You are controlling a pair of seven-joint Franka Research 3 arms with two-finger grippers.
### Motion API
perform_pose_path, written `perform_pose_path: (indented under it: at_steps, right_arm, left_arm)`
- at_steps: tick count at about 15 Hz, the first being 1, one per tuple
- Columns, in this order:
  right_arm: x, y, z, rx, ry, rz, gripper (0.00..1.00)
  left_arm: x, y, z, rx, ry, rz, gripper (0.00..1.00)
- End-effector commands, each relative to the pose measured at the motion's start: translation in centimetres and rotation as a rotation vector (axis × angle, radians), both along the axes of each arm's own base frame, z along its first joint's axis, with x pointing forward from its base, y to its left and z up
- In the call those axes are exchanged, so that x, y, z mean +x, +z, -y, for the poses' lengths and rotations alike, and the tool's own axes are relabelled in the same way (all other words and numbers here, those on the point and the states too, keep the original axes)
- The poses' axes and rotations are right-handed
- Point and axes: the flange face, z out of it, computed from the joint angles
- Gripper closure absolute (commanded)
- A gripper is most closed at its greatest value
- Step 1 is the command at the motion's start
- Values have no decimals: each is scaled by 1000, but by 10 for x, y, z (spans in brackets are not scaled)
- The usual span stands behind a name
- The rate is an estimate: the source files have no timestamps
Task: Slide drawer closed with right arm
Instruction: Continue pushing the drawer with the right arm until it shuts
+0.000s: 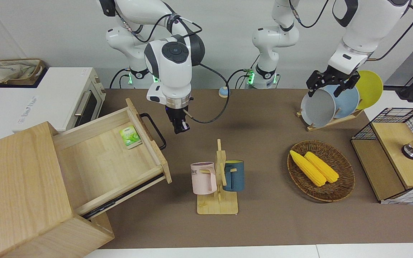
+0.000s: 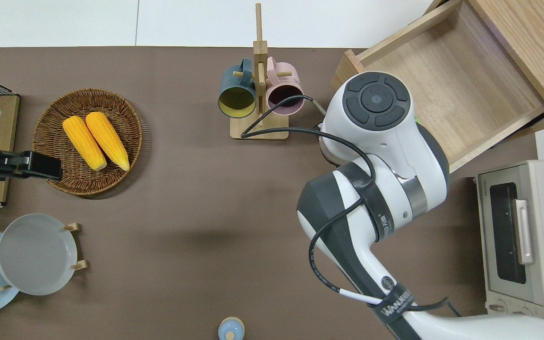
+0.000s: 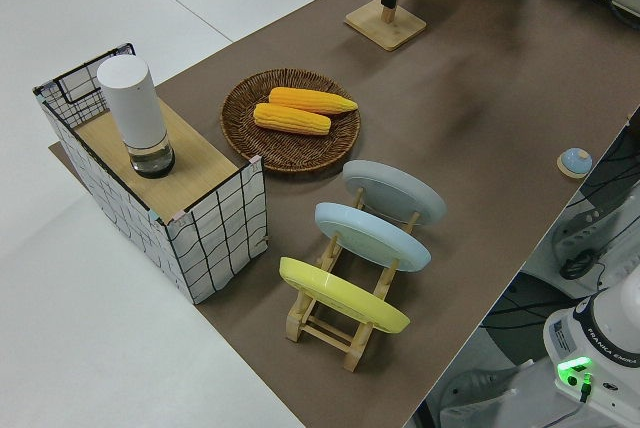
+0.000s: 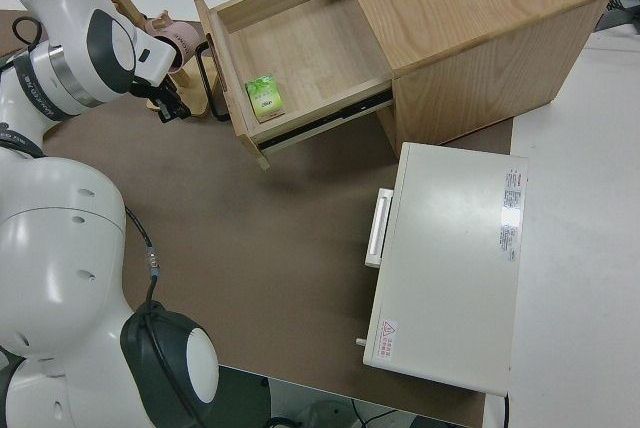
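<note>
The light-wood drawer (image 1: 102, 161) stands pulled far out of its cabinet (image 1: 16, 186), with a green packet (image 1: 130, 137) inside. It also shows in the overhead view (image 2: 451, 85) and the right side view (image 4: 300, 48). Its black bar handle (image 1: 155, 130) faces the middle of the table. My right gripper (image 1: 179, 127) points down, shut and empty. It is level with the handle, a short gap from it toward the left arm's end, touching nothing. The right side view shows the gripper (image 4: 172, 108) close to the handle (image 4: 203, 83). In the overhead view my arm hides it. My left arm is parked.
A wooden mug rack (image 1: 218, 200) with a pink and a blue mug stands close by, farther from the robots than the gripper. A white oven (image 1: 59, 96) sits beside the cabinet. A corn basket (image 1: 321, 170), plate rack (image 1: 335, 102) and wire-mesh box (image 1: 396, 154) lie toward the left arm's end.
</note>
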Motion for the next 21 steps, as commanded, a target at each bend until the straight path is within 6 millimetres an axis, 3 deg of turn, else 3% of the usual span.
perform_pose_path:
  at_steps: [1, 6, 8, 15, 21]
  right_arm:
    - [13, -10, 13, -7, -24, 31, 1000]
    - [18, -4, 23, 1, -41, 45, 1000]
    - [29, -5, 51, 4, -75, 47, 1000]
    - [50, -8, 105, 6, 6, 38, 1000]
    - [77, -17, 162, 20, 2, 103, 1000]
  left_arm:
    - [2, 4, -1, 16, -12, -5, 7]
    - [2, 4, -1, 16, -12, -5, 7]
    - [2, 3, -1, 16, -12, -6, 7]
    - [2, 4, -1, 16, -12, -5, 7]
    - [2, 4, -1, 16, -12, -5, 7]
